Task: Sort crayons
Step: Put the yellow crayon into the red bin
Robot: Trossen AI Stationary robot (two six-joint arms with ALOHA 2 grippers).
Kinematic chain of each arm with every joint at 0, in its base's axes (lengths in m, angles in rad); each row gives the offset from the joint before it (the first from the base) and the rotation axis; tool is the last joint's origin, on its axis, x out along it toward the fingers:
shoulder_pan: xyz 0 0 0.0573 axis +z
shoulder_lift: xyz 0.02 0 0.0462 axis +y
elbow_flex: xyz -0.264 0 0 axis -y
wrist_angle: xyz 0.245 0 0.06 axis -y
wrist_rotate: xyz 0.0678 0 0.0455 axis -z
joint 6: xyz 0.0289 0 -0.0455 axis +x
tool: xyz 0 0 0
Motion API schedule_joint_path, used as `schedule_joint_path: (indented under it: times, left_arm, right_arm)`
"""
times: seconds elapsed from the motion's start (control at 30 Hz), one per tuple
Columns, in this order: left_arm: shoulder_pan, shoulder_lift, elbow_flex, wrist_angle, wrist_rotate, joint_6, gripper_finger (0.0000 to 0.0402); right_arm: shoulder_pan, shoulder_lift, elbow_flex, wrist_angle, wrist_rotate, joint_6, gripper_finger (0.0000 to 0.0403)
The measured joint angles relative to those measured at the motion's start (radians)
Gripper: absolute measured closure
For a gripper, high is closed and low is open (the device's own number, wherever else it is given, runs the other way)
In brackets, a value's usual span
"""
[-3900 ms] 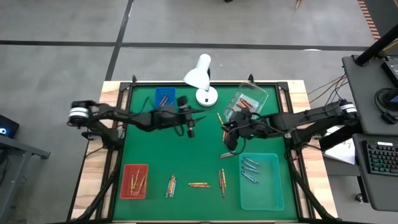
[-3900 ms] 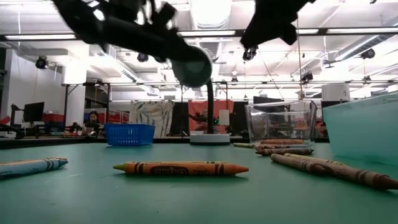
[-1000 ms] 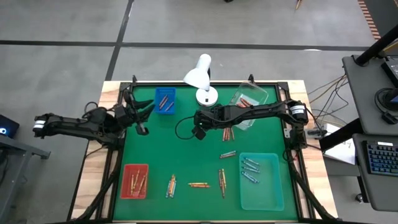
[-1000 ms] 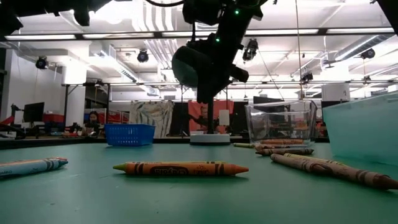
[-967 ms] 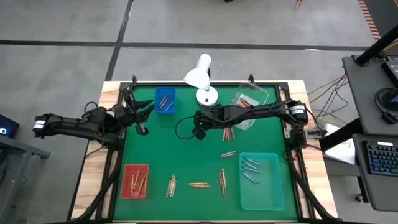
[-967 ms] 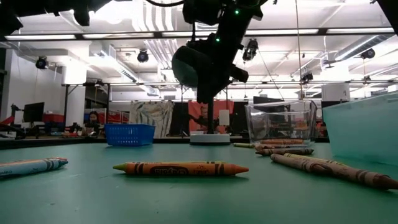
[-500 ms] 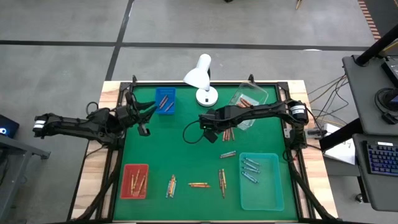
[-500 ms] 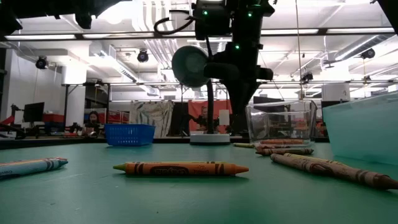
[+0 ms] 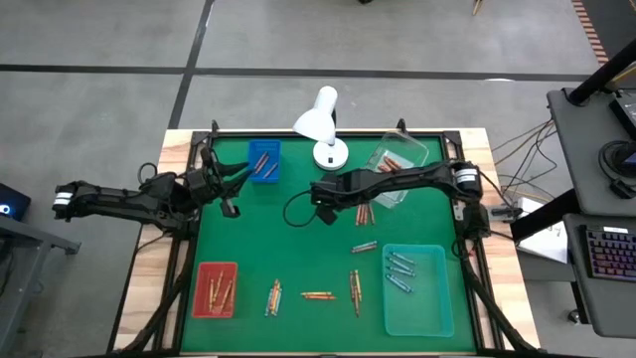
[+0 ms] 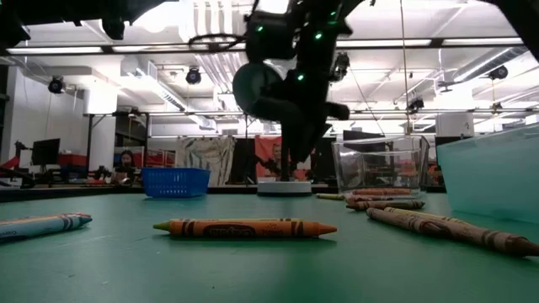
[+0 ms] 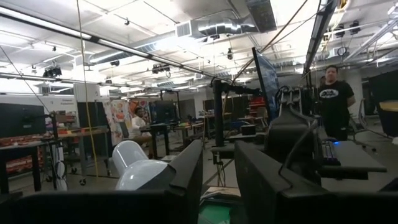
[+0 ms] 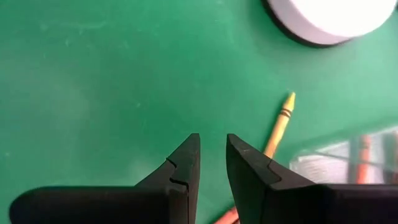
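Crayons [image 9: 318, 295] lie loose in a row along my near edge of the mat, several of them between the red tray [image 9: 215, 289] at the near left, which holds a few orange and gold ones, and the pale tray [image 9: 417, 288] at the near right, which holds the light blue ones; so those two bins are started, I judge, but the near row is untouched; a little farther in, two more crayons lie side by side on the mat, and beyond them a small cluster sits beside the clear tub [image 9: 399, 161], which has red ones inside; my right gripper [image 12: 208, 163] hangs over the mat's middle near that cluster, jaws a narrow gap apart and grasping nothing, a yellow crayon [image 12: 278, 124] just ahead of them; my left gripper [image 9: 227, 204] waits at the left edge, slightly parted and empty too; farthest off, the blue basket [image 9: 262, 161] holds a couple of crayons, with the lamp [image 9: 323, 129] beside it; I reckon the sorting is roughly half done.
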Motion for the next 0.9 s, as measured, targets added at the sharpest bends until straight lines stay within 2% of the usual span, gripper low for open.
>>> schedule_joint_path:
  times: [0.27, 0.5, 0.7, 0.9]
  left_arm:
    - [0.0, 0.0, 0.0, 0.001, 0.0, -0.018, 0.0326]
    - [0.0, -0.001, 0.0, 0.001, 0.0, -0.019, 0.0326]
    - [0.0, 0.0, 0.0, 0.001, 0.0, -0.027, 0.0326]
    - [0.0, 0.0, 0.0, 0.0, 0.0, -0.029, 0.0326]
  right_arm:
    - [-0.024, 0.163, 0.223, -0.177, 0.012, -0.112, 0.0335]
    - [-0.041, 0.291, 0.424, -0.401, 0.096, -0.117, 0.0335]
    - [-0.05, 0.359, 0.497, -0.485, 0.098, -0.115, 0.0335]
    - [-0.053, 0.369, 0.503, -0.51, 0.119, -0.117, 0.0335]
